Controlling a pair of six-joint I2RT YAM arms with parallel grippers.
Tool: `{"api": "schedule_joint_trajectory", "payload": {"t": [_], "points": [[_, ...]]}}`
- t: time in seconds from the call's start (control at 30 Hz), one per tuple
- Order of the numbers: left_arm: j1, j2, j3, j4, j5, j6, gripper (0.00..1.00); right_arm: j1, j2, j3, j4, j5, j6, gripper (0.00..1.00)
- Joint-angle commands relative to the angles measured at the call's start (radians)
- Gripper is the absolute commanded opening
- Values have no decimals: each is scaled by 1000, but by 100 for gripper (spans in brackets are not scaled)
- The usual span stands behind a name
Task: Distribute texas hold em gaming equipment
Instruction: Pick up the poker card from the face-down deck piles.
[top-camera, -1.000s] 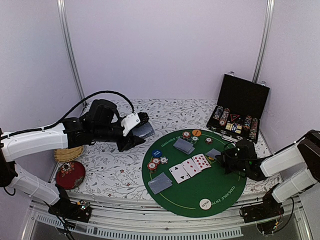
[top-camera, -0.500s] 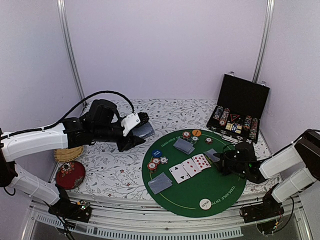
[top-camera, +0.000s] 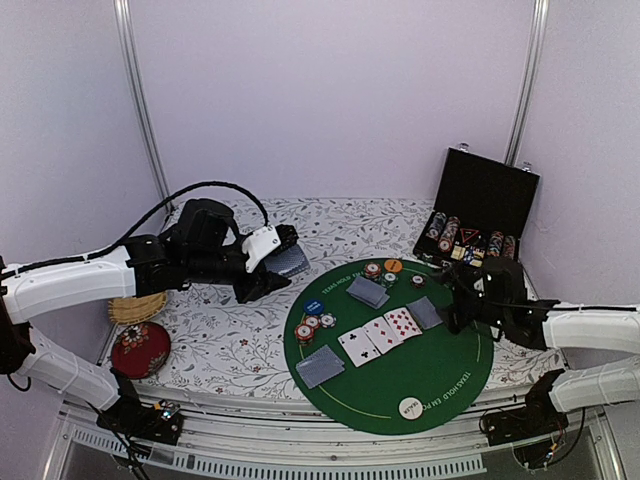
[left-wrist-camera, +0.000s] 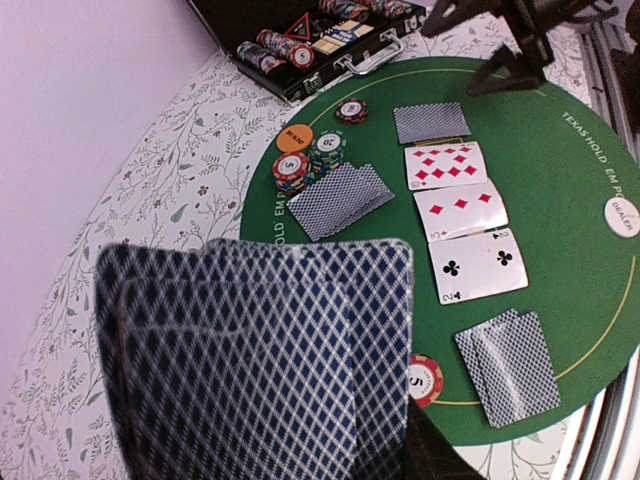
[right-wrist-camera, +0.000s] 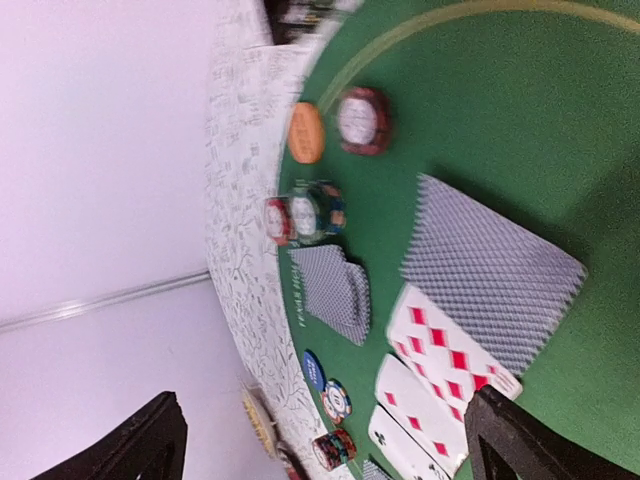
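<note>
A fanned deck of blue-backed playing cards (left-wrist-camera: 260, 360) fills the left wrist view, and my left gripper (top-camera: 278, 258) is shut on it above the floral cloth, left of the green mat (top-camera: 400, 375). My right gripper (top-camera: 452, 303) hangs open over the mat's right side, its fingers (right-wrist-camera: 150, 440) wide apart with nothing between them. A face-down card (top-camera: 425, 312) lies just left of it, beside three face-up cards (top-camera: 381, 333). Two face-down pairs (top-camera: 367, 291) (top-camera: 320, 366), chip stacks (top-camera: 378, 272) (top-camera: 310, 326), an orange disc (top-camera: 393, 266), a blue disc (top-camera: 314, 307) and a white dealer button (top-camera: 410, 407) also lie on the mat.
An open black chip case (top-camera: 480, 200) stands at the back right, its trays full of chips. A woven basket (top-camera: 137, 307) and a red round cushion (top-camera: 140, 349) sit at the table's left edge. Metal frame posts rise behind the table.
My right gripper has opened and let go of the face-down card, which now lies beside the face-up row; the gripper has lifted. The left arm has not moved.
</note>
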Motion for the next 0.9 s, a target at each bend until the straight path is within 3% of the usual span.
{"api": "schedule_joint_trajectory", "payload": {"t": [0.0, 0.07, 0.17, 0.3, 0.5, 0.67, 0.87], "points": [[-14, -18, -1, 18, 2, 2, 46, 9, 39, 252, 16, -63, -791, 99], [-16, -16, -1, 16, 3, 4, 46, 18, 108, 391, -32, -259, -1064, 99], [-17, -16, 1, 16, 10, 3, 45, 36, 213, 544, -75, -587, -1329, 99], [-19, -18, -3, 16, 11, 7, 45, 119, 353, 716, -103, -690, -1510, 98], [-21, -16, -4, 16, 8, 10, 45, 172, 596, 946, -92, -775, -1542, 98], [-21, -19, -4, 16, 7, 10, 45, 226, 705, 1040, -87, -773, -1606, 100], [-23, -12, -4, 18, 9, 9, 45, 248, 807, 1109, -25, -741, -1547, 100]]}}
